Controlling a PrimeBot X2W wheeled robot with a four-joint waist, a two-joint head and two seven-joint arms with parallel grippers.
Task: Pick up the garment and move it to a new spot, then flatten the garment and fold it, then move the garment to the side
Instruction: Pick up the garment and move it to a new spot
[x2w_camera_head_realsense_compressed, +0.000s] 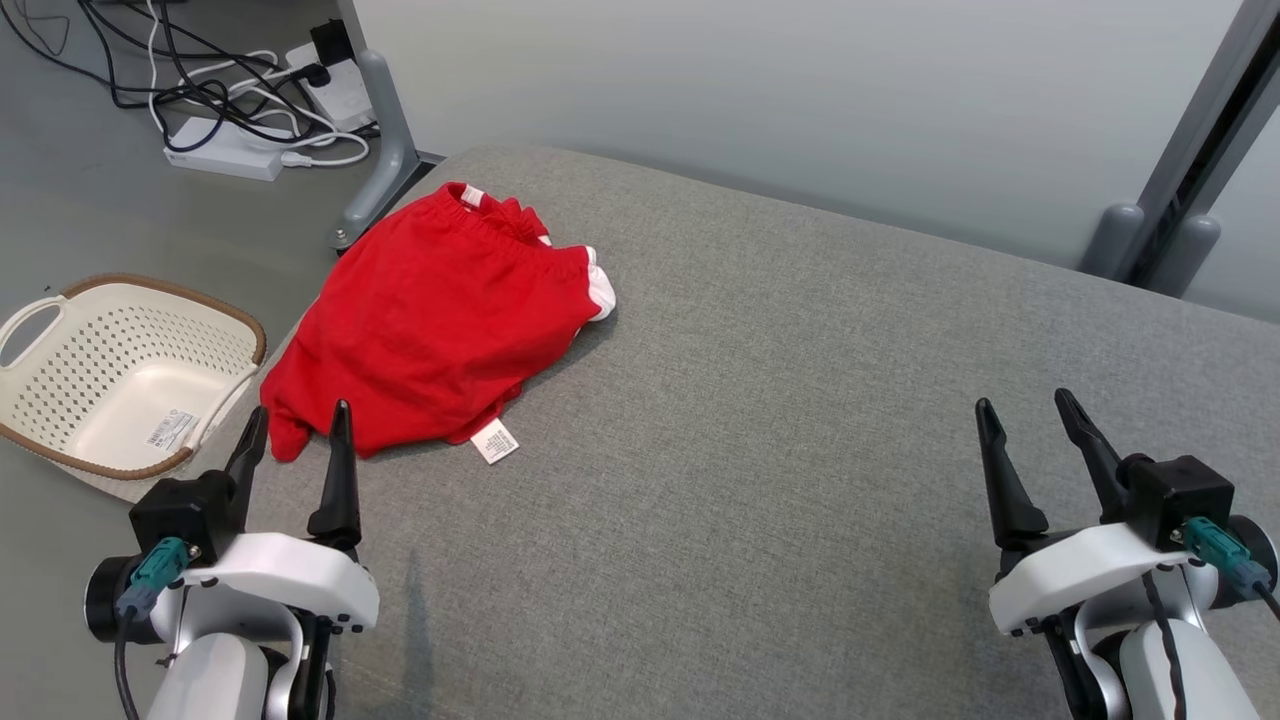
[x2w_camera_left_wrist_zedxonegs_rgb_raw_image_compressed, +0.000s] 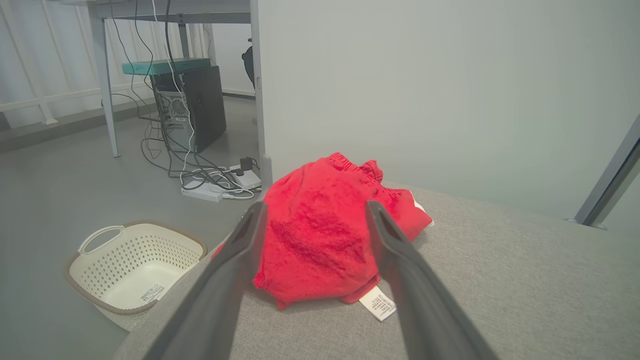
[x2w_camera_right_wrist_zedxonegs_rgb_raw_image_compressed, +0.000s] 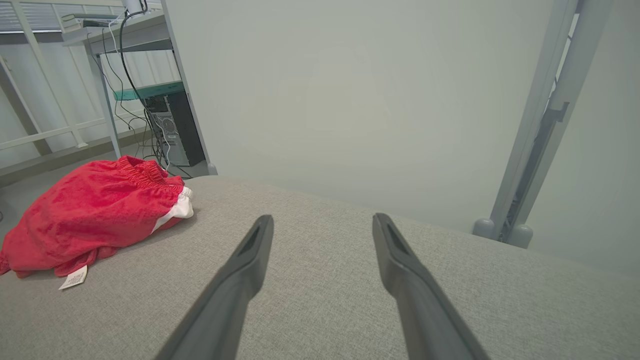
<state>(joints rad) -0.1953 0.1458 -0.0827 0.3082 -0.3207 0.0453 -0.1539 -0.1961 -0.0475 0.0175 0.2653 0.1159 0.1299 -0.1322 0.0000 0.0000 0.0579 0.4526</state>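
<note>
— Grey padded top (x2w_camera_head_realsense_compressed: 800, 400): what's on it?
— Red shorts (x2w_camera_head_realsense_compressed: 430, 320), bunched at the far left corner, beside the white basket (x2w_camera_head_realsense_compressed: 150, 286) down on the floor.
— Your fingers?
— My left gripper (x2w_camera_head_realsense_compressed: 302, 407) sits near the shorts, fingers apart, empty. My right gripper (x2w_camera_head_realsense_compressed: 1023, 398) is spread too, well away.

Laboratory-style test room in an office setting: a desktop computer tower (x2w_camera_left_wrist_zedxonegs_rgb_raw_image_compressed: 192, 107) beneath a metal-legged desk (x2w_camera_left_wrist_zedxonegs_rgb_raw_image_compressed: 170, 11) at far left, power strips (x2w_camera_head_realsense_compressed: 225, 150) with tangled cables on the bare grey floor (x2w_camera_left_wrist_zedxonegs_rgb_raw_image_compressed: 50, 200), and plain grey partition panels (x2w_camera_head_realsense_compressed: 800, 100) along the far side.
</note>
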